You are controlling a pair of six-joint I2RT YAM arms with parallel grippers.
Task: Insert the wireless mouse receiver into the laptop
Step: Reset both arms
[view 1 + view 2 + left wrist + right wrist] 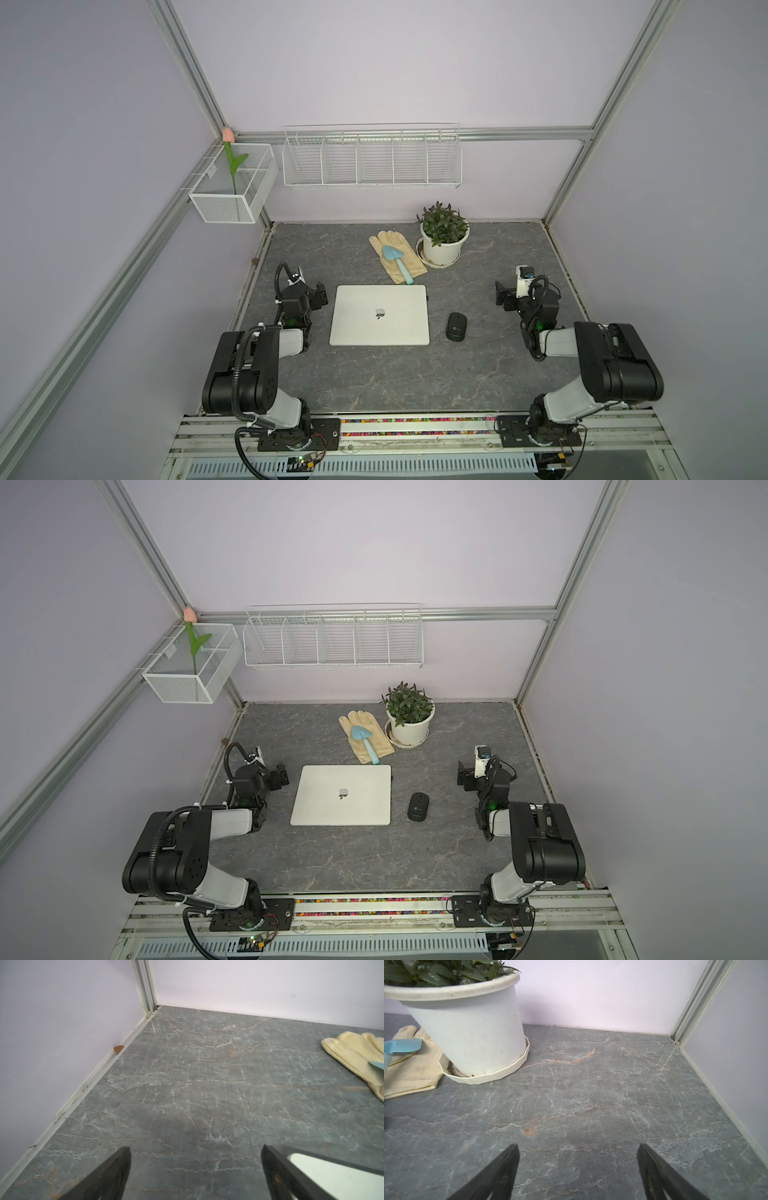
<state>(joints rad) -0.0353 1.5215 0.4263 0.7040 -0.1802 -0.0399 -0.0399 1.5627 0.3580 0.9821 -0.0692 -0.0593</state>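
Finding the wireless mouse flat on the table just beside the laptop, apart from its right edge, long axis running front to back along that edge. Lies inward of the right gripper and back toward its base — far nearer than to the left gripper, beyond the laptop. Shows both with jaws spread wide, holding nothing. Likely calls for drawing the right gripper back and inward, jaws across the mouse's narrow width.

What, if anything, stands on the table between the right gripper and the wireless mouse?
Nothing visible. Only bare table separates the open right gripper from the wireless mouse. The laptop lies on the mouse's other side, and the plant pot stands farther back, off that path.
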